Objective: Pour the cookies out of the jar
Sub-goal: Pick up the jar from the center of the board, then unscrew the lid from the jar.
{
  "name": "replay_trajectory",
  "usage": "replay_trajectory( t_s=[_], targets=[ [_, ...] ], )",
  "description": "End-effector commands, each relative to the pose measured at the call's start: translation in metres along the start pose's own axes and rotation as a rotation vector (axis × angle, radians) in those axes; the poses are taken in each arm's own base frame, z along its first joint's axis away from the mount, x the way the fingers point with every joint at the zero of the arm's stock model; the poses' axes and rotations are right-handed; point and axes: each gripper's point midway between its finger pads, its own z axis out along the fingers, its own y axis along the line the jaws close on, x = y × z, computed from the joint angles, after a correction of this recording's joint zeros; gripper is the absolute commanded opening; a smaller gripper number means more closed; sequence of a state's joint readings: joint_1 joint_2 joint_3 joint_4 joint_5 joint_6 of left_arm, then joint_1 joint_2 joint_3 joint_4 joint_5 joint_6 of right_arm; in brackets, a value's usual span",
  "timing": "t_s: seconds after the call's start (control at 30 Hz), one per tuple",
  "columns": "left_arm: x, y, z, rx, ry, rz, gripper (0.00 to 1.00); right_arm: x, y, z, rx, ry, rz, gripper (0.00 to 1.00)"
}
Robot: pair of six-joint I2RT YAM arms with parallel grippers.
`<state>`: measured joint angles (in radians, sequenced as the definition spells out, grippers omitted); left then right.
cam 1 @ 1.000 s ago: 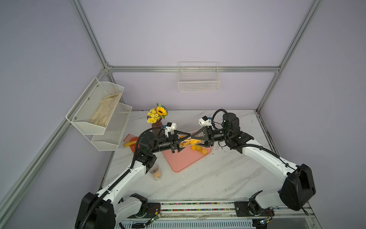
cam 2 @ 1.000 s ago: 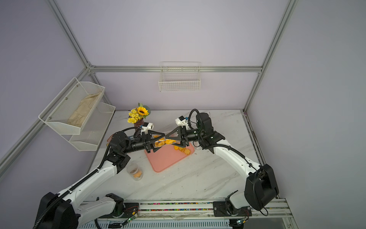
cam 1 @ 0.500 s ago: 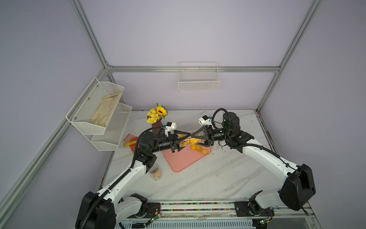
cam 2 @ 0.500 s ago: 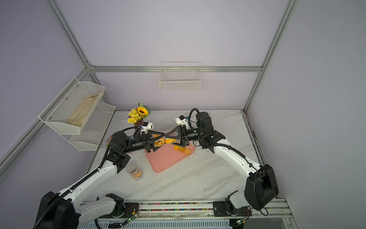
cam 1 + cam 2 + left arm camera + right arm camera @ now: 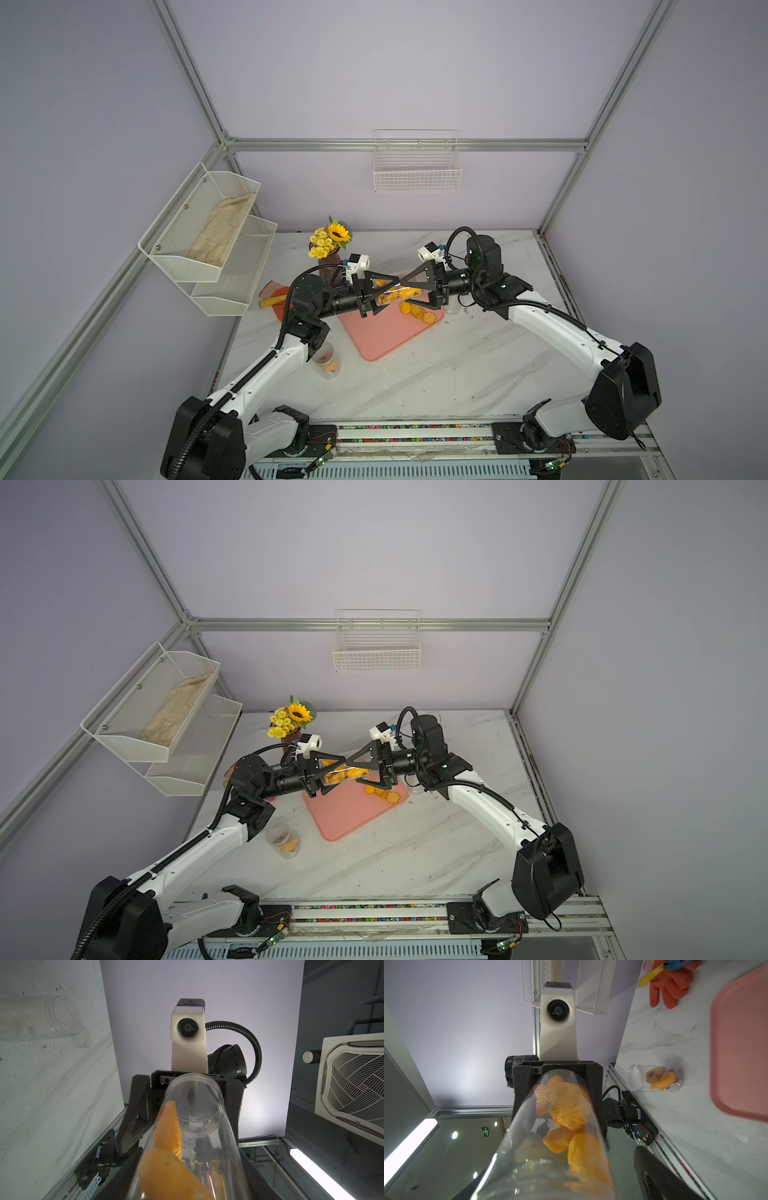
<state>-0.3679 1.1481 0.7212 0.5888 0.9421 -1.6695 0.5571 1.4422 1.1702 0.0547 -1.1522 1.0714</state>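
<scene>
Clear jar (image 5: pixel 417 293) lying level above the pink tray (image 5: pixel 386 340), clenched in the left jaws; right jaws released, spread about its mouth; cookies (image 5: pixel 390 296) mostly inside, several on the tray.

In a top view, jar (image 5: pixel 395 296) at frame centre over the tray (image 5: pixel 382 338), cookies (image 5: pixel 417 312) on the tray's right end, second jar (image 5: pixel 328 365) on the table (image 5: pixel 436 374) below-left, bouquet (image 5: pixel 330 241) above-left.

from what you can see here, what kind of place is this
Probably a robot lab test cell staged as a kitchen counter: an aluminium frame with plain lilac walls, a left arm and right arm at a marble-look table, and props such as a sunflower bouquet and pink tray.
</scene>
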Motion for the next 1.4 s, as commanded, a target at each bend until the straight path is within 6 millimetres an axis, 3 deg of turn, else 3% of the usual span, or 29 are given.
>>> replay_trajectory(
  t_s=[0.0, 0.43, 1.17, 1.37],
  targets=[
    [0.009, -0.02, -0.003, 0.068, 0.038, 0.094, 0.6, -0.007, -0.001, 0.002, 0.018, -0.016, 0.024, 0.97],
    [0.005, -0.014, -0.01, 0.044, 0.045, 0.084, 0.6, -0.008, 0.024, -0.003, -0.003, -0.012, -0.007, 0.98],
    [0.002, -0.013, -0.018, 0.031, 0.052, 0.077, 0.6, -0.01, 0.041, -0.028, -0.027, -0.031, -0.028, 0.97],
    [0.003, -0.01, -0.022, 0.017, 0.053, 0.071, 0.6, -0.01, 0.043, -0.029, -0.029, -0.031, -0.029, 0.9]
  ],
)
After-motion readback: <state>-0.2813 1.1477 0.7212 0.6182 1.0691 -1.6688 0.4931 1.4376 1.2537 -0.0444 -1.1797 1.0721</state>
